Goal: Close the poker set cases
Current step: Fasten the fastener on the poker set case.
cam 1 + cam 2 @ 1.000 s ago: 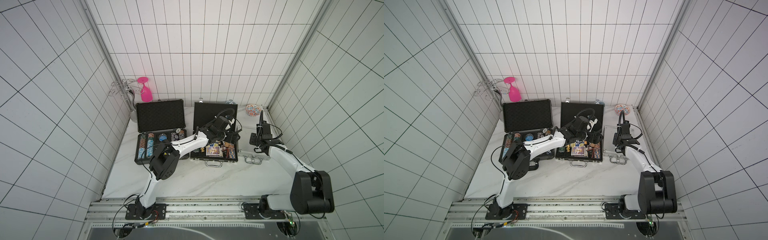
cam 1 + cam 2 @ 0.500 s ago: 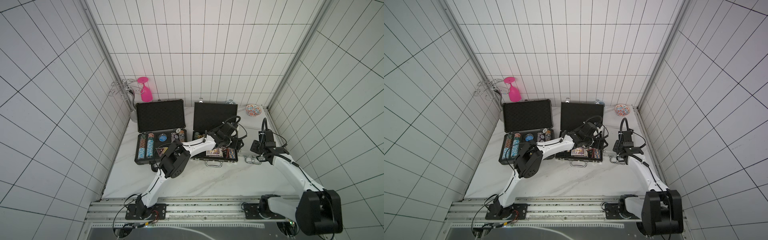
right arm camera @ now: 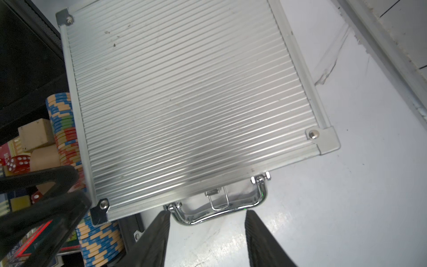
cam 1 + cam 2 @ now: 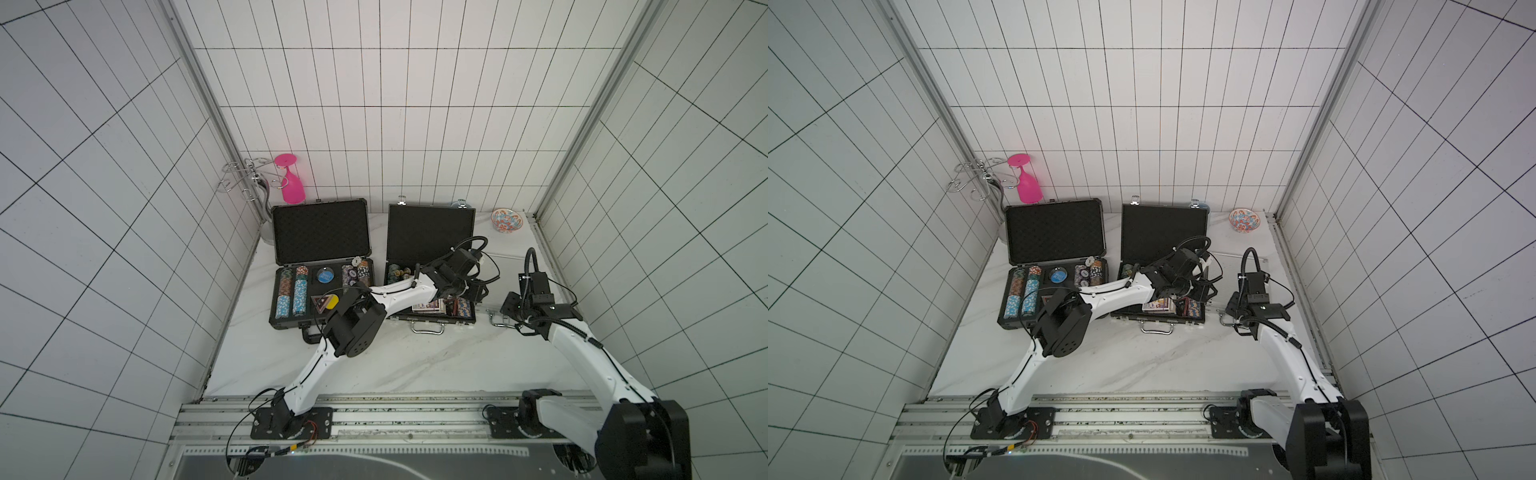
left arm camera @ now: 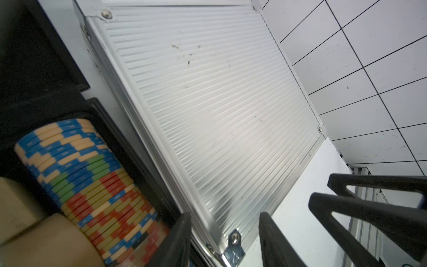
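In both top views the large dark-grey case [image 4: 320, 232] and the medium black case [image 4: 430, 232] lie open on the tabletop [image 4: 415, 365], lids raised. The small silver case [image 4: 1227, 270] lies shut at the right, partly hidden by the arms. All the views show the tools. The left tool [image 5: 224, 217] is released, its fingers straddling a corner of the silver case beside the chips [image 5: 80, 173]. The right tool [image 3: 208, 213] is released and empty, just by the chrome handle [image 3: 262, 194]. Red dice [image 3: 18, 163] show in the right wrist view alone.
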Available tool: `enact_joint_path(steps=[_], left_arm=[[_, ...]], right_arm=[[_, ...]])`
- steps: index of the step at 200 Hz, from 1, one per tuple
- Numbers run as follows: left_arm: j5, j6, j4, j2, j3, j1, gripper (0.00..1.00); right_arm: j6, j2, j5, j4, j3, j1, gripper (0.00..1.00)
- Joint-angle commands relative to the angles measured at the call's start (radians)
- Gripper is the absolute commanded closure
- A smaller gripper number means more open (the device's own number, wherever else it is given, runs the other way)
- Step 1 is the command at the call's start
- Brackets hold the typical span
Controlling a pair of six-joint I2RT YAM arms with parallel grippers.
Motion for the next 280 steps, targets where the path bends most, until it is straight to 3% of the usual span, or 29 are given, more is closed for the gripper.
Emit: enact_joint_path(steps=[1, 35, 72, 131, 166, 280], left_arm=[[-0.036, 0.018, -0.032, 0.045, 0.038, -0.006, 0.52], [-0.063, 0.050, -0.055, 0.069, 0.065, -0.014, 0.48], [-0.141, 0.088, -0.189, 0.120, 0.154, -0.027, 0.56], [-0.199, 0.124, -0.313, 0.164, 0.188, -0.035, 0.58], [-0.192, 0.120, -0.313, 0.167, 0.180, -0.036, 0.58], [-0.178, 0.120, -0.296, 0.155, 0.174, -0.034, 0.58]], right_arm=[[0.057, -0.018, -0.025, -0.044, -0.053, 0.005, 0.45], [0.097, -0.051, -0.014, -0.040, -0.087, 0.005, 0.45], [0.129, -0.056, -0.006, 0.023, -0.123, -0.006, 0.44], [0.126, -0.041, -0.088, 0.172, -0.192, -0.074, 0.44], [0.102, -0.050, -0.187, 0.267, -0.255, -0.120, 0.44], [0.067, -0.057, -0.284, 0.423, -0.361, -0.164, 0.42]])
